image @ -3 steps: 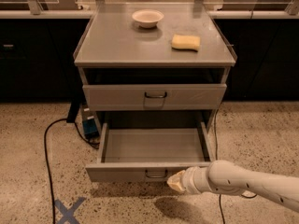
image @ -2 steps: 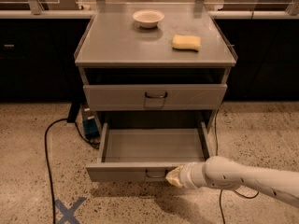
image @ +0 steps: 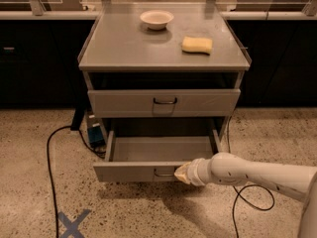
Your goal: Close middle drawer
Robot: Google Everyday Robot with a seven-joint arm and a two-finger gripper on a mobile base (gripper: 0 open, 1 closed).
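Drawer [image: 129,172] pulled well out, low in cabinet [image: 124,48]. Gripper [image: 182,174] at its front panel, just right of handle [image: 162,173]; gripper shut. Risk: off-centre push skews drawer, jams it; tip slips off panel.

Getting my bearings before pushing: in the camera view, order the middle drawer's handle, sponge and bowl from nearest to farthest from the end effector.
1. The middle drawer's handle, just left of the end effector at its front panel.
2. The sponge, cabinet top, right side.
3. The bowl, cabinet top, farther back.
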